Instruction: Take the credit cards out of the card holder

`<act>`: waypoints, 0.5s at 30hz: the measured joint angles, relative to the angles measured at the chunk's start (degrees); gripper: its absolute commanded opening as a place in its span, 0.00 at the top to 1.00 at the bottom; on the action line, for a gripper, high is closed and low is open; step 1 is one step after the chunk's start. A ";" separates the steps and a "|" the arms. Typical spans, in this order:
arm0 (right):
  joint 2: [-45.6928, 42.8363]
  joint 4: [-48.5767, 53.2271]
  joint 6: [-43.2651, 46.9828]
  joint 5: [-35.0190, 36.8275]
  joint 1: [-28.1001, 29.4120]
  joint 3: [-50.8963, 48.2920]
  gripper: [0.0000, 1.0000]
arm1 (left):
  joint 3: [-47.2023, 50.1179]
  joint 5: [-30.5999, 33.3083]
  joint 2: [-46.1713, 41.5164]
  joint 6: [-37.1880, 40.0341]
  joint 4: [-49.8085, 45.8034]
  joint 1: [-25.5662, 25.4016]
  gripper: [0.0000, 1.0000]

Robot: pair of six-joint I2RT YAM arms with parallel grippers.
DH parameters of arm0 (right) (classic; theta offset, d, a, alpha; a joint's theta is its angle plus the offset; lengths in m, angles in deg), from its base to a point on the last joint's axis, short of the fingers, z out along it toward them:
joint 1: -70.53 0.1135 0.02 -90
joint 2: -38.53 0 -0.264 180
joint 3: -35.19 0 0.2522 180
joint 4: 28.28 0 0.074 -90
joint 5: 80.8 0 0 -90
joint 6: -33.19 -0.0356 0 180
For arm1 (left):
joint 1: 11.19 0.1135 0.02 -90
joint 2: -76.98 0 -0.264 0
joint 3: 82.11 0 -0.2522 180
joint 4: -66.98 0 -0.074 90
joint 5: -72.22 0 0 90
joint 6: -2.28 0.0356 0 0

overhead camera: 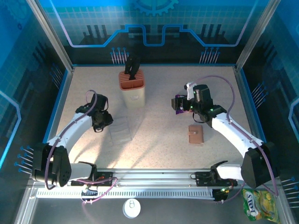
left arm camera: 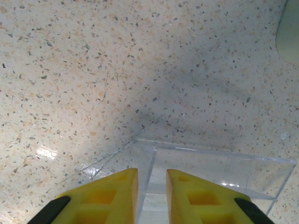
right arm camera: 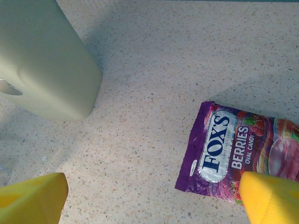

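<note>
Yellow fingers (left arm camera: 117, 193) of the left gripper (left arm camera: 152, 177) stood close together, with just a thin gap between them. One thin wall of the clear plastic box (left arm camera: 219, 170) ran into that gap. I could not tell if the jaws were pinching it or not. The rest of the box lay in front of the jaws and a bit to their right, on the speckled, stone-look table (left arm camera: 93, 70).

The right gripper (right arm camera: 154, 200) had its jaws spread wide apart, and they held nothing. In its wrist view, the right fingertip (right arm camera: 271, 198) hid one corner of the shiny purple candy packet (right arm camera: 229, 149). The packet lay flat on the table, just ahead of the jaws. Ahead of these jaws and to the left stood the tall pale block with a brown top (overhead camera: 132, 86).

The small brown leather card holder (overhead camera: 196, 134) lay flat on the table and looked folded shut. It was behind the right jaws, beside that arm, apart from the packet and well apart from the left jaws.
</note>
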 measured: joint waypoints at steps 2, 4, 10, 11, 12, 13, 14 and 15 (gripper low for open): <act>-0.02 0.20 0.02 0.17 0.00 0.00 0.04 | 0.02 -0.44 0.57 0.70 0.33 0.22 0.79; -0.02 0.33 0.02 0.35 0.00 0.00 0.04 | 0.02 -0.87 1.16 1.18 0.46 0.22 0.79; -0.02 0.37 0.04 1.14 0.24 0.00 0.03 | 0.13 -1.60 1.99 2.60 0.68 0.22 0.81; -0.02 0.35 0.04 1.14 0.33 0.00 0.03 | 0.20 -1.88 2.14 2.82 0.81 0.22 0.82; -0.02 0.35 0.04 1.14 0.48 0.00 0.03 | 0.22 -2.01 2.40 2.99 0.85 0.22 0.82; -0.02 0.35 0.04 1.14 0.61 0.00 0.03 | 0.22 -2.21 2.71 3.28 0.87 0.22 0.82; -0.02 0.37 0.04 1.14 0.66 0.00 0.03 | 0.22 -2.29 3.10 3.72 0.85 0.22 0.82; -0.02 0.37 0.07 1.14 0.72 0.00 0.04 | 0.22 -2.32 3.26 3.96 0.87 0.26 0.83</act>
